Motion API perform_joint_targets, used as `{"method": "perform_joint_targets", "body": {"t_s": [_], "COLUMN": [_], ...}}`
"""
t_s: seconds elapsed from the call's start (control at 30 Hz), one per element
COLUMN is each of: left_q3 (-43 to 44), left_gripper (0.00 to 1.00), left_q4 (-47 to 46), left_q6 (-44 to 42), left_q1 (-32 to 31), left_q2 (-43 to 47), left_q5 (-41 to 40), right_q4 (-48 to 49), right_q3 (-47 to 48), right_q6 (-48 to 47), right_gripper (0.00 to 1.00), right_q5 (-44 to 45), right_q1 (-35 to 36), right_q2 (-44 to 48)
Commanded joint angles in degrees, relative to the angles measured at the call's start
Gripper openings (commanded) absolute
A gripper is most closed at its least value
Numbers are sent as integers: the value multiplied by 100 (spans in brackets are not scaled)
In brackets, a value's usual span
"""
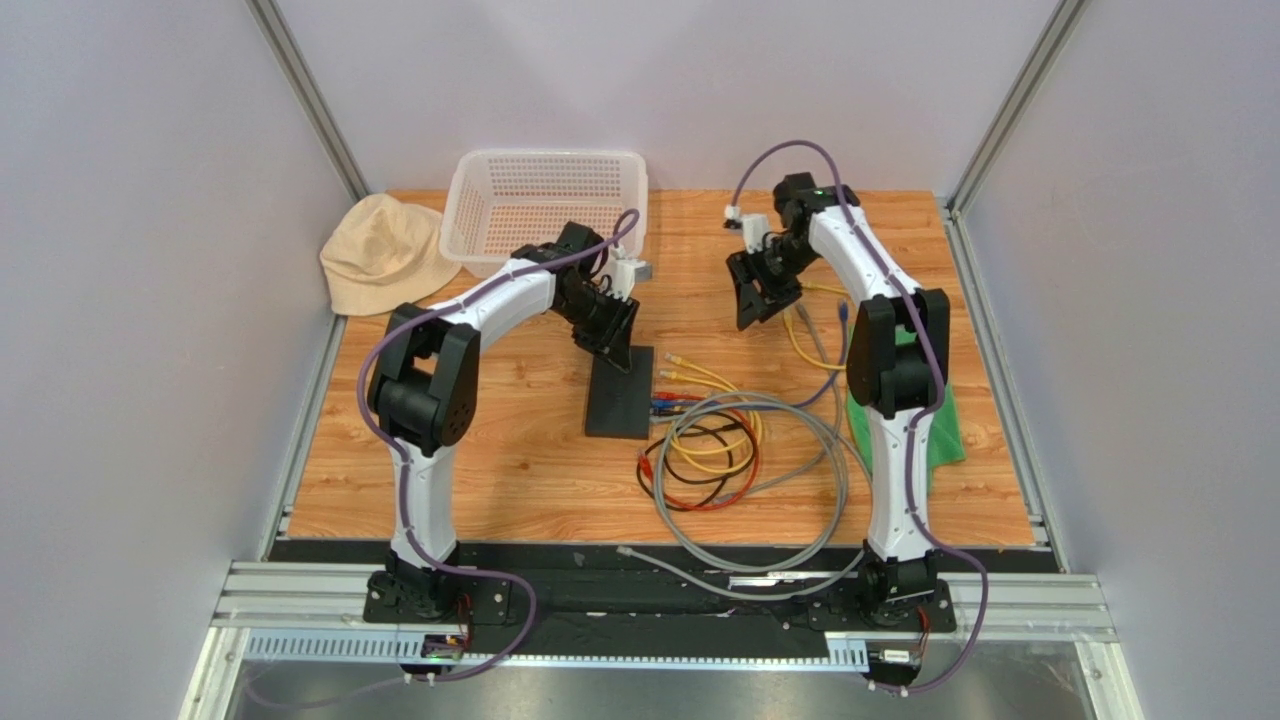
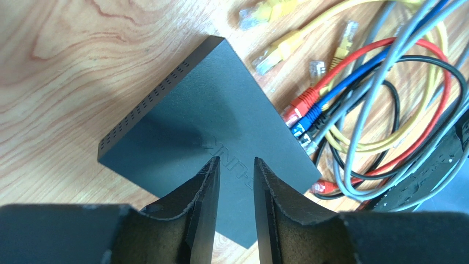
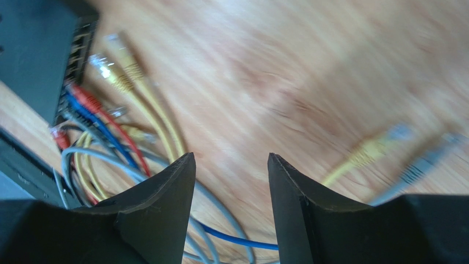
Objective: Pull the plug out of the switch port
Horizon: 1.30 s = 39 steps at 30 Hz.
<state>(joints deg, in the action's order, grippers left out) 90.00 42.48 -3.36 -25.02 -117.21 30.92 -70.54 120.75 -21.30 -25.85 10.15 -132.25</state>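
Observation:
The switch is a flat black box on the wooden table; it also shows in the left wrist view and at the top left of the right wrist view. A red plug, a blue plug and a grey-cabled plug sit in its ports on the right edge. Two yellow plugs lie loose beside them. My left gripper hangs just above the switch's top, jaws a little apart and empty. My right gripper is open and empty above the table, right of the switch.
A coil of grey, black, red and yellow cables lies right of the switch. A loose yellow plug and a grey plug lie under the right arm. A white basket, a beige hat and a green cloth are around.

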Motion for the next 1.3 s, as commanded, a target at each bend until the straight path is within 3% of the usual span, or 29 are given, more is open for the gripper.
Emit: {"method": "perform_joint_targets", "body": {"t_s": [0.0,0.13,0.53,0.97,1.27], "left_q3": [-35,-166,-342,-272,-246], "left_gripper": [38,39,39,39,39], "left_q4": [15,-38,-143,-187,-161], "left_q6": [-157,-131,-42,63,124], "left_q1": [40,49,93,181,181], "left_q2": [488,620,603,418,331], "left_q5": [-59,-51,20,107,143], "right_q4": [-143,-214,216,278,1225], "right_q3": [-236,-280,-1184,-1501,-2475], "right_q6": [-550,-630,-929,-744,-762], "right_gripper": [52,47,52,57,56], "right_q5": [-237,-123,1125,783,2327], "right_q1": [540,654,1147,1191,1647], "right_q2": [7,-91,14,243,173]}}
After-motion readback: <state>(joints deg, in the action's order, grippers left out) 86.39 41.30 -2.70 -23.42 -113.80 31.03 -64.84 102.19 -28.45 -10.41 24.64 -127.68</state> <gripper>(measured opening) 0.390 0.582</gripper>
